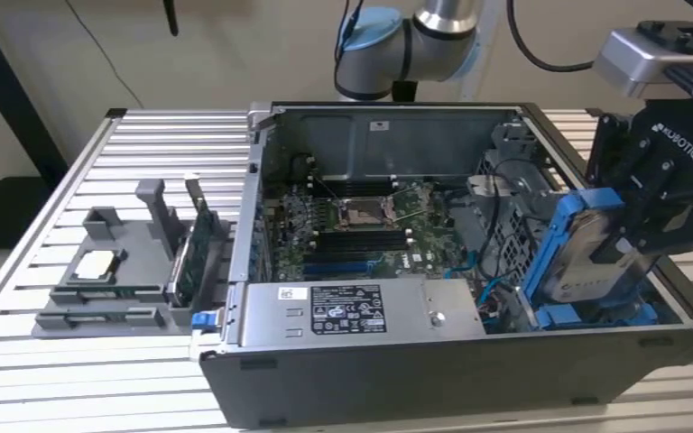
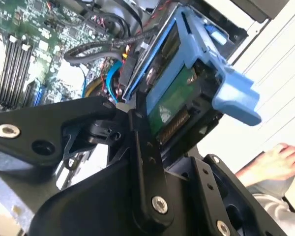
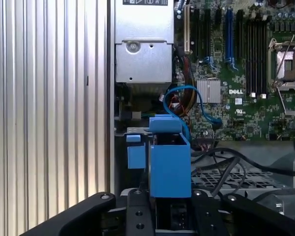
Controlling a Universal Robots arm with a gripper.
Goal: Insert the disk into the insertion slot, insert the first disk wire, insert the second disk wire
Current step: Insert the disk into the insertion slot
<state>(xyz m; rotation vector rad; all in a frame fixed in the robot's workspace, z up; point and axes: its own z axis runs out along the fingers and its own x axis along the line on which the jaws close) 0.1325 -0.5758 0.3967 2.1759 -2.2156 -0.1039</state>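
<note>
Gripper (image 1: 638, 236) is clamping tight on the disk (image 1: 573, 257), holding it on edge at the slot (image 1: 522, 212), aiming for straight entry.

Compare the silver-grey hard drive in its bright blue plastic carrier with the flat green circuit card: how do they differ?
The disk is framed in blue, while the green circuit card is bare. The disk is clamped in the gripper at the open computer case, whereas the card sits in a grey holder outside it, toward the exterior view's left. Both stand on edge.
</note>
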